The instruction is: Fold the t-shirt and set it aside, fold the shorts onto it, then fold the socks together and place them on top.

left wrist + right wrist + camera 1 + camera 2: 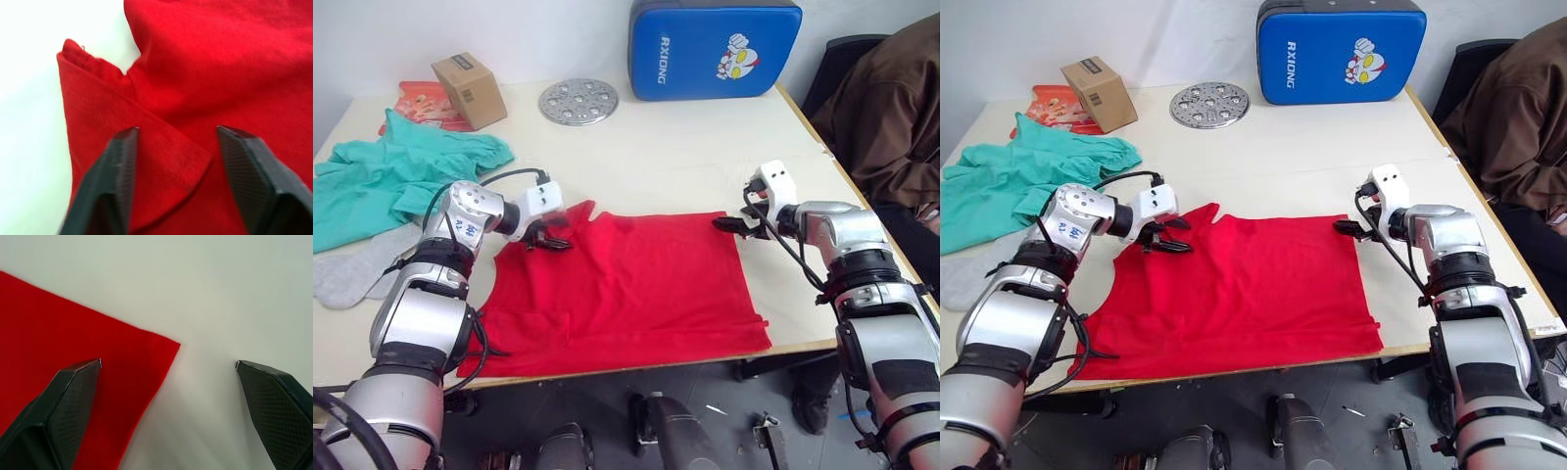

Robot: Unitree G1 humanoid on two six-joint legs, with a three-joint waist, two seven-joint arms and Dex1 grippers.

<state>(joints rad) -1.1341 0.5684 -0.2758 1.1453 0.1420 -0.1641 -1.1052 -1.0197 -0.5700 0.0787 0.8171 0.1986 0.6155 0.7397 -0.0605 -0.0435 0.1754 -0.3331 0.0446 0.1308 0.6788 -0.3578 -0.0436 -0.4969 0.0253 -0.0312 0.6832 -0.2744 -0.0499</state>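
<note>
The red t-shirt lies spread flat at the table's front middle. My left gripper is open over its far left corner, fingers straddling a folded flap of the red cloth. At the shirt's far right corner my right gripper is open too, one finger over the cloth and the other over bare table. The teal shorts lie bunched at the left. Light grey socks rest just in front of them near the left edge.
A cardboard box and a red packet sit at the far left, a perforated metal disc at the far middle, a blue pad to the right of it. A person in brown sits at the table's right edge.
</note>
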